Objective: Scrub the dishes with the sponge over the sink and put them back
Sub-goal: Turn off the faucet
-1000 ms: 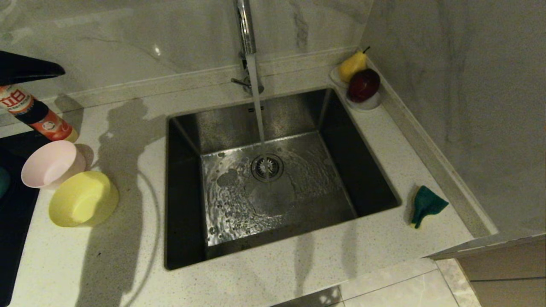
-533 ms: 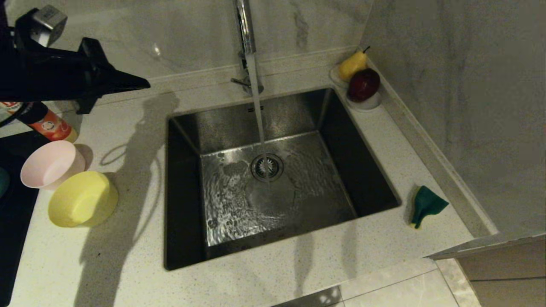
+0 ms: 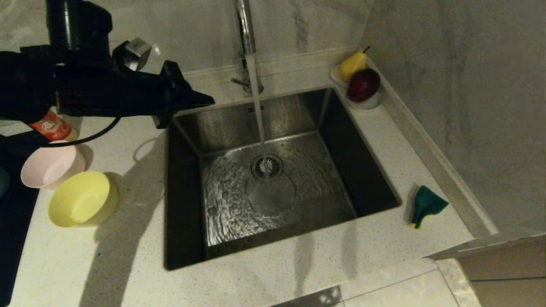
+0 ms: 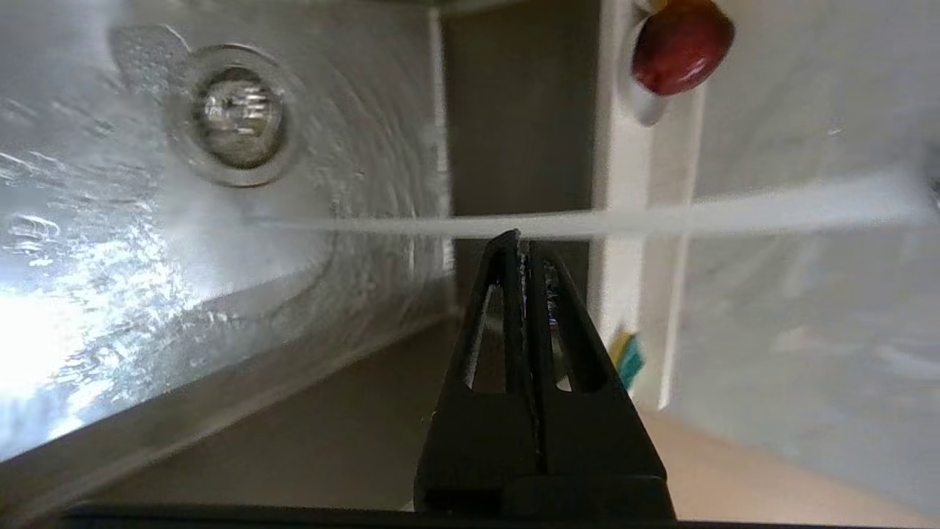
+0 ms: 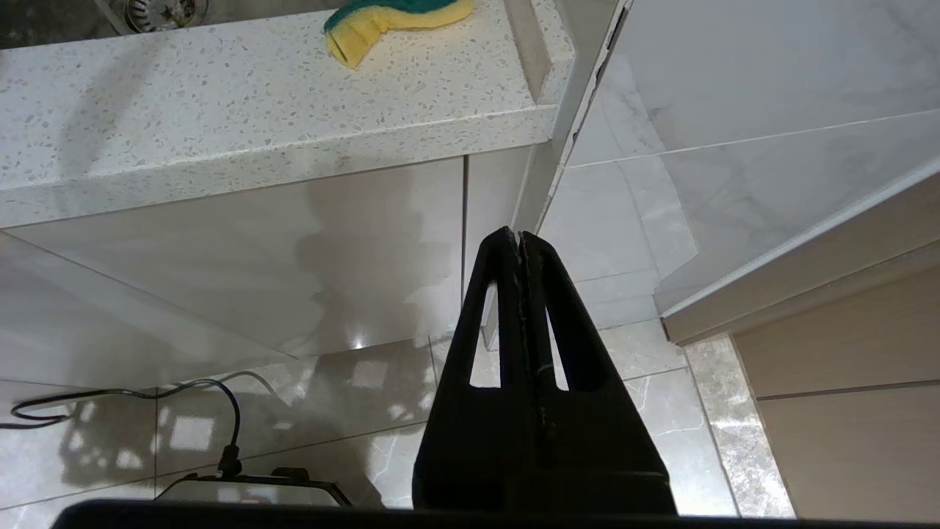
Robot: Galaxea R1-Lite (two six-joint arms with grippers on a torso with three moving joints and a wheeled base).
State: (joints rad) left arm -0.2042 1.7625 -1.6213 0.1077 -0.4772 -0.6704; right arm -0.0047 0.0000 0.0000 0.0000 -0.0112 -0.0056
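My left gripper (image 3: 210, 101) (image 4: 518, 236) is shut and empty, hanging level over the back left corner of the sink (image 3: 183, 238) and pointing toward the running water stream (image 3: 258, 115). Two dishes stand on the counter left of the sink: a pale pink bowl (image 3: 51, 165) and a yellow bowl (image 3: 82, 204) in front of it. The sponge (image 3: 425, 204) (image 5: 393, 16) lies crumpled on the counter right of the sink, green face up. My right gripper (image 5: 520, 236) is shut and empty, parked above counter height in front of the cabinet.
The chrome tap (image 3: 244, 30) stands behind the sink. A yellow pear (image 3: 352, 65) and a dark red apple (image 3: 363, 84) on white saucers fill the back right corner. A red-labelled bottle (image 3: 49, 127) stands at the far left. A wall (image 3: 469, 85) bounds the right side.
My left arm has swung in from the far left edge to the right, its shut gripper tip now at the sink's back left corner. Bowls and sponge have not moved.
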